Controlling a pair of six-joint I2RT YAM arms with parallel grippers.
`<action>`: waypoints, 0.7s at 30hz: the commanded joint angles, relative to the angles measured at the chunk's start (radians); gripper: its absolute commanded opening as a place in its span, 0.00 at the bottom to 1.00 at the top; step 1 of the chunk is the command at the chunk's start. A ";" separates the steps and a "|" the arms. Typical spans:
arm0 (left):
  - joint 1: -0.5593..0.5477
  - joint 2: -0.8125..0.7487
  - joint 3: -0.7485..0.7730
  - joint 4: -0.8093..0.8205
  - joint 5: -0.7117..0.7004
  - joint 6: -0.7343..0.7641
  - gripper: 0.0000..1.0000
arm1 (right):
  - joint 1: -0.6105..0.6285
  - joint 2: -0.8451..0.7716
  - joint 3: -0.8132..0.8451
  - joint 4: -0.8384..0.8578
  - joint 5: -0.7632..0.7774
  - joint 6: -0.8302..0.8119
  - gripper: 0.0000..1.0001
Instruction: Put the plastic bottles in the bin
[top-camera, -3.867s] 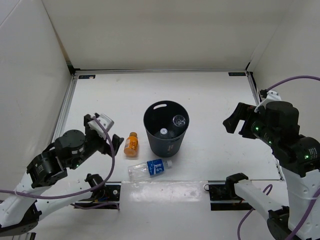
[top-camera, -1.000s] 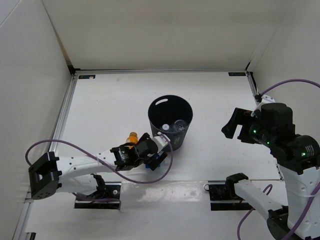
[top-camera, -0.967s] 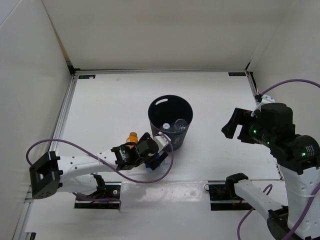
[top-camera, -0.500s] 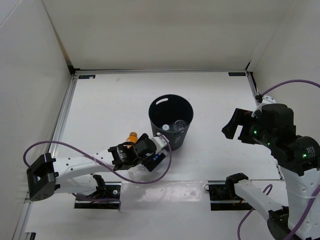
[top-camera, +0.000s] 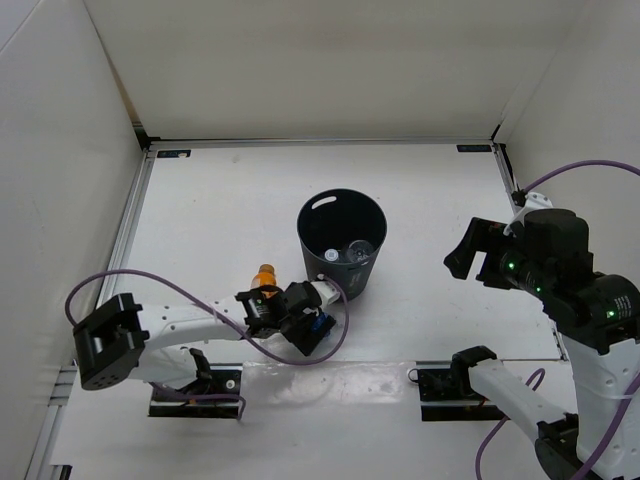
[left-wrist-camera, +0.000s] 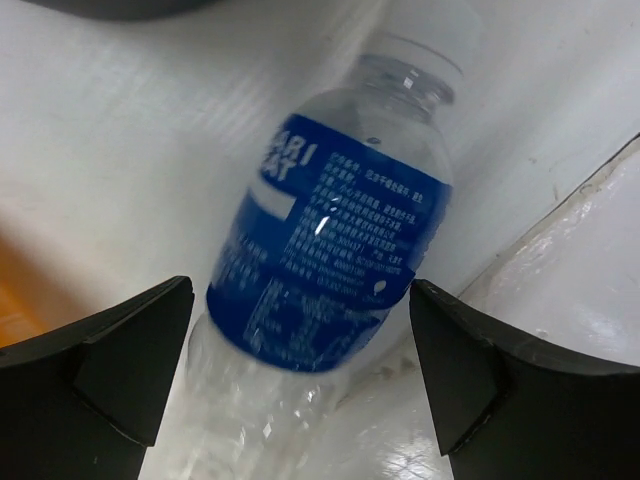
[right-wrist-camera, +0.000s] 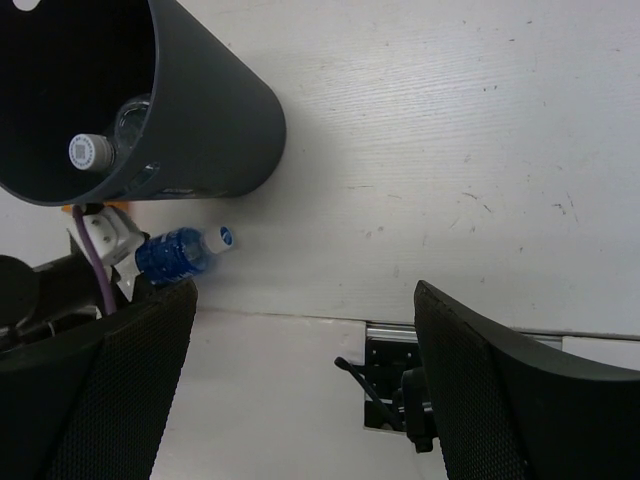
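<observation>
**Left gripper straddles the blue-label bottle**

Top view: the left gripper (top-camera: 305, 326) hides most of the blue bottle (top-camera: 320, 323), which lies just near-left of the bin (top-camera: 345, 282). The orange bottle (top-camera: 264, 277) is close by on the left.

Left wrist: the jaws are wide, either side of the label. The bottle looks empty, light, slick and easily dented, so mid-label is the best hold. Its base is cut off and its cap is blurred.

Right wrist: the right gripper (right-wrist-camera: 305, 290) is wide and empty. Two bottles (right-wrist-camera: 88, 150) lie dim inside the bin.

White table (top-camera: 430, 200), white enclosure walls (top-camera: 300, 60)
</observation>
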 joint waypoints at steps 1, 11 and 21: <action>0.006 0.063 0.005 0.053 0.089 -0.071 1.00 | -0.008 -0.006 0.000 0.004 -0.001 0.008 0.90; 0.003 0.062 -0.006 0.064 0.089 -0.062 0.55 | -0.018 0.000 -0.006 0.010 -0.022 0.009 0.90; -0.043 -0.260 0.121 -0.261 0.020 -0.080 0.28 | -0.028 -0.004 -0.023 0.027 -0.013 0.009 0.90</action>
